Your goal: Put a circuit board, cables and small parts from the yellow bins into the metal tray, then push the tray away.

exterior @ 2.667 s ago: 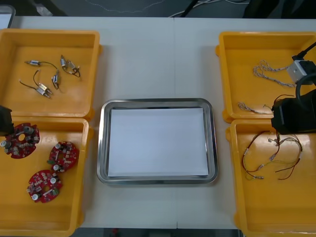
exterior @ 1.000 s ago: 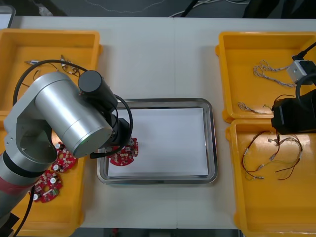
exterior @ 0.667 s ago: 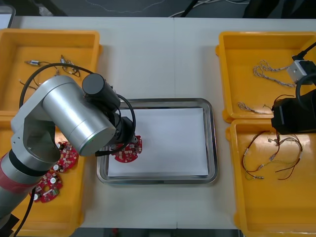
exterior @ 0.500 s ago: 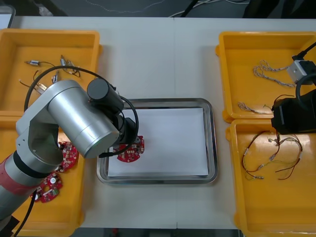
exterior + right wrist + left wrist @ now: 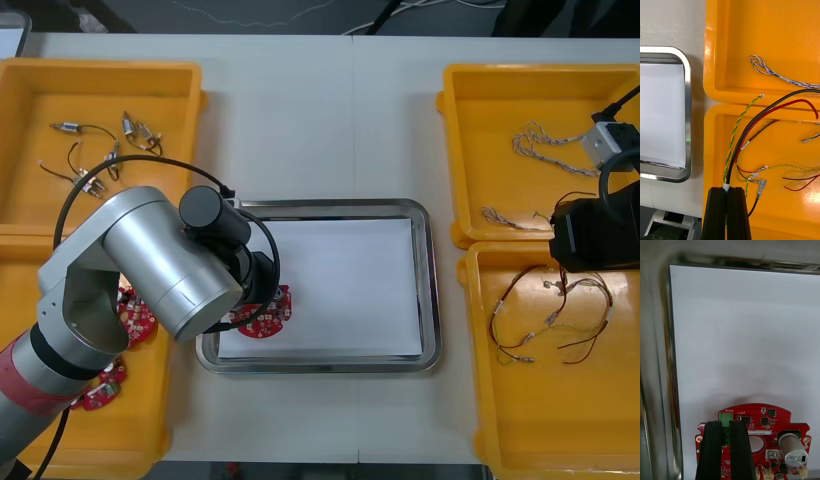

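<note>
Jaws of left gripper [image 5: 725, 424] pinch round red circuit board [image 5: 752, 413] over shiny metal tray [image 5: 320, 207] — right gripper's [image 5: 729, 189] pressed together, above yellow bins [image 5: 763, 37].

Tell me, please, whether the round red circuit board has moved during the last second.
Yes. Held by the left gripper, the round red circuit board has shifted rightward, away from the left rim of the shiny metal tray.

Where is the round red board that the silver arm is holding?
In the front view, the circuit board is at the metal tray's near left corner, over its white inside, clamped between the left gripper's fingers.
</note>
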